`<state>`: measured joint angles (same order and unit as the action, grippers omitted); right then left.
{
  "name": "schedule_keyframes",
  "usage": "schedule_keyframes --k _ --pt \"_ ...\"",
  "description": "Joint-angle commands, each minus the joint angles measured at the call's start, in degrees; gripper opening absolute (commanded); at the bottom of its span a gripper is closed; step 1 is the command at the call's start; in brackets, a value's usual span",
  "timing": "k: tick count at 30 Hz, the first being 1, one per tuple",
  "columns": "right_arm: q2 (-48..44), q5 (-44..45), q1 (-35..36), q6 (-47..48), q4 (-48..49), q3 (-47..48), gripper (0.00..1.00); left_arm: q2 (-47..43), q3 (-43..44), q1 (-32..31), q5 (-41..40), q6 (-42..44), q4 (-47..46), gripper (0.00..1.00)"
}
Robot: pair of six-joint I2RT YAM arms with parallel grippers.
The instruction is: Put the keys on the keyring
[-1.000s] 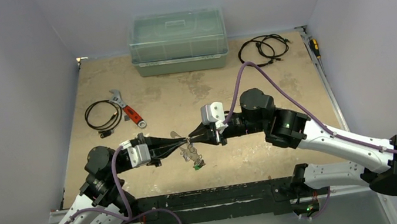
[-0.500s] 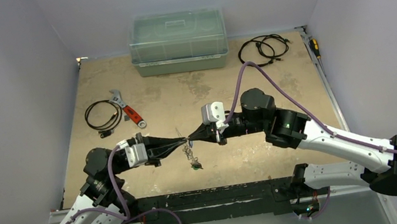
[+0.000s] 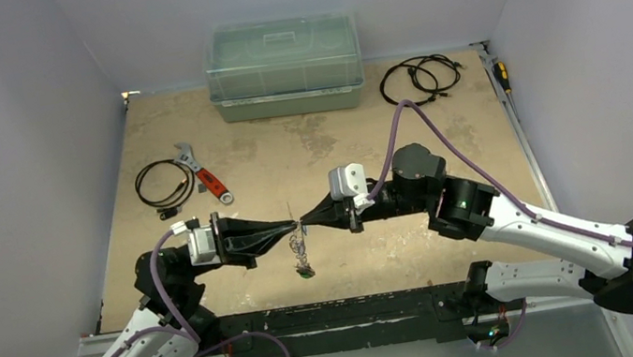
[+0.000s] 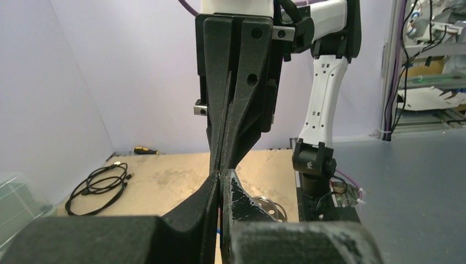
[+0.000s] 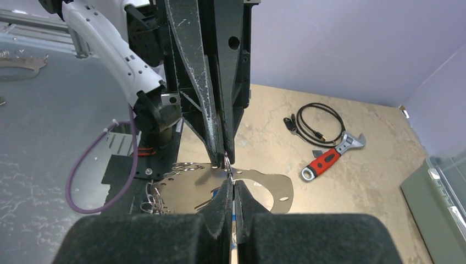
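Observation:
My left gripper (image 3: 293, 226) and right gripper (image 3: 306, 223) meet tip to tip above the near middle of the table, both shut. A thin silvery wire, the keyring (image 5: 226, 162), runs from the left fingers (image 5: 220, 137) down to the hanging keys. Just below the right fingertips hangs a bit of blue. A bunch of keys (image 3: 302, 252) with a green tag (image 3: 308, 273) dangles below the tips. In the right wrist view a flat silvery piece with holes (image 5: 187, 187) hangs there. The left wrist view shows my left gripper (image 4: 220, 177) shut under the right fingers (image 4: 242, 132).
A green lidded box (image 3: 284, 68) stands at the back. A red-handled wrench (image 3: 204, 178) and a black cable coil (image 3: 164, 182) lie at the left. Another cable coil (image 3: 419, 78) and a screwdriver (image 3: 501, 75) lie at the back right.
The right gripper has shut at the left gripper's tip. The left arm has risen, and the bunch still hangs free below the tips.

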<state>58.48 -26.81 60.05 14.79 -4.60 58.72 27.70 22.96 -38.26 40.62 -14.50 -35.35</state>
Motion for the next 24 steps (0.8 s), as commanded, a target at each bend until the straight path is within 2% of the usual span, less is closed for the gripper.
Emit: schedule_keyframes --k 1,15,17,20,22,24 --pt "-2.1 0.2 -0.1 -1.0 2.4 -1.2 0.00 -1.1 0.0 0.1 -3.1 -4.4 -9.6 0.00" --pt "-2.5 1.0 -0.1 -0.9 1.7 -1.9 0.01 -2.5 -1.4 0.2 -7.6 -5.2 -11.6 0.00" --pt "-1.8 -0.2 -0.1 -0.8 1.2 -1.4 0.23 -2.1 -1.6 0.1 -7.7 -5.7 -12.5 0.00" --pt "-1.2 -0.4 -0.1 -0.6 1.3 -1.0 0.43 -1.7 -1.6 0.1 -7.4 -5.8 -13.0 0.00" --pt "-1.4 -0.2 -0.1 -1.2 3.0 -1.4 0.49 -1.5 -1.7 0.1 -7.3 -5.8 -13.2 0.00" --pt "-1.6 0.3 -0.1 -1.8 4.4 -1.9 0.52 -1.4 -1.7 0.1 -7.2 -5.8 -13.1 0.00"
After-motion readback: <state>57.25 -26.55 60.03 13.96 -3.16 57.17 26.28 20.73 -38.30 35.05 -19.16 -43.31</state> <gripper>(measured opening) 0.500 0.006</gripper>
